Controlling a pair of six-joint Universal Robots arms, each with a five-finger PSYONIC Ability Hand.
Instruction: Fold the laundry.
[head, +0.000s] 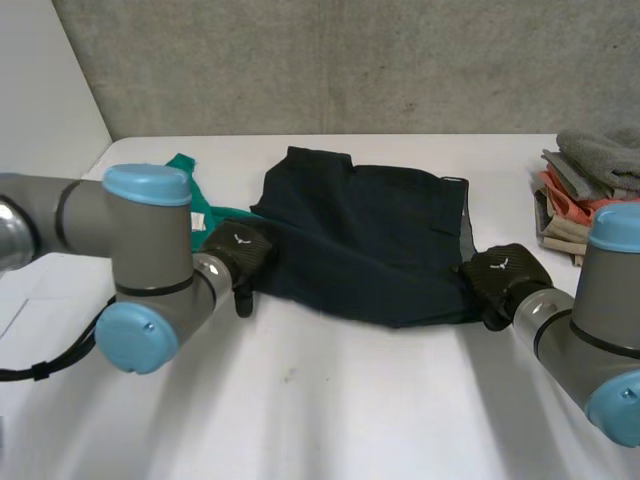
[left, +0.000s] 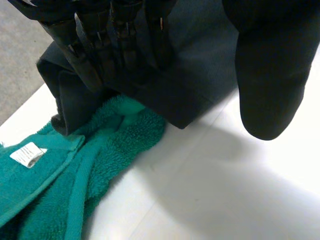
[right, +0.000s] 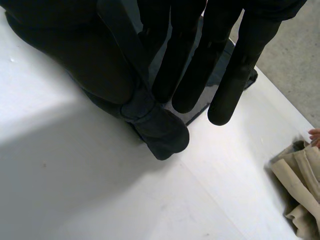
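Dark garment (head: 370, 240) overlaps a green towel (head: 205, 205), with a clothes stack (head: 585, 195) well apart.

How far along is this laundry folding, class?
Done: a stack of folded grey, orange and beige cloths sits at the right. In hand: the dark navy garment lies spread, the right hand pinching one near corner, the left hand at the other. Left: folding it, then the green terry towel.

White table (head: 330, 400) with dark garment (head: 370, 240), green towel (head: 208, 205), clothes pile (head: 585, 195)
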